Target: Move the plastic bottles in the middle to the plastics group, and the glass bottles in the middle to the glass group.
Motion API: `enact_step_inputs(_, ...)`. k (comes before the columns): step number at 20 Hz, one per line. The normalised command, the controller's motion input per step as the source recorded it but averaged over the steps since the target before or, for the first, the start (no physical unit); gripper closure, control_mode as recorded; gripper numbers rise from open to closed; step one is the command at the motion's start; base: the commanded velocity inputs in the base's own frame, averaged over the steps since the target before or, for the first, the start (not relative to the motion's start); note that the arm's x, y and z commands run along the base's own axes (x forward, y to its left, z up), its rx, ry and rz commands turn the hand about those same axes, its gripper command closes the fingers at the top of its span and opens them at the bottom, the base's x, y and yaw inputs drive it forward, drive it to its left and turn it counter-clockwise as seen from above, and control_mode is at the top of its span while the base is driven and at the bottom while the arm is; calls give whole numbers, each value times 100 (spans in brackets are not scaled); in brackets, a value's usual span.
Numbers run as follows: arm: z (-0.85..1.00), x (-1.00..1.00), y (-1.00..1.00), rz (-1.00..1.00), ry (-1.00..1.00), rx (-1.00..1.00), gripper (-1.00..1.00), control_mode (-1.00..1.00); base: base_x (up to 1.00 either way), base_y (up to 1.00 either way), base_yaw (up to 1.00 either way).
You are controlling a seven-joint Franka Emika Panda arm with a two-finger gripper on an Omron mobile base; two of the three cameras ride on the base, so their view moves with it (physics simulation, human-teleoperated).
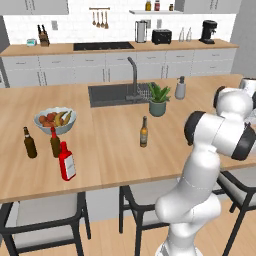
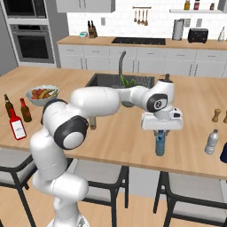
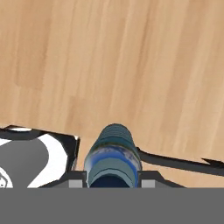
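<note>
Gripper [image 2: 160, 131] pinches the blue bottle [image 2: 160, 144] by its top; next, carry it toward 3 o'clock, beside the clear bottle [image 2: 212, 142].

- Setting: a rendered home kitchen.
- Island counter [image 1: 115, 165]: wood top with an inset sink [image 1: 117, 94] and faucet [image 1: 133, 75] at 12 o'clock; stools beneath.
- Rear wall, 12 o'clock: white cabinets, cooktop [image 1: 103, 46], toaster [image 1: 161, 36], coffee maker [image 1: 208, 31], hanging utensils [image 1: 100, 19].
- Wall oven [image 2: 31, 42] at 10 o'clock.

White tiled wall [image 1: 75, 25], grey cabinets [image 1: 95, 67], wood island counter [image 1: 115, 150] with sink [image 1: 112, 94], dark stools [image 1: 42, 215] on wood floor [image 1: 110, 240], wall oven [image 2: 31, 42].
</note>
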Motion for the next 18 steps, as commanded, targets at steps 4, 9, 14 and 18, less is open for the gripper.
enact_step_inputs(4, 0, 0, -75, -12, 1, 0, 100, -100, 0, 0, 0)
enact_step_inputs(9, 0, 0, -66, -13, 0, 0, 100, -100, 0, 0, 0)
enact_step_inputs(14, -1, 16, -55, -13, 0, 1, 100, -100, 0, 0, 0)
enact_step_inputs(18, -14, 24, -49, -9, 0, 6, 100, -100, 0, 0, 0)
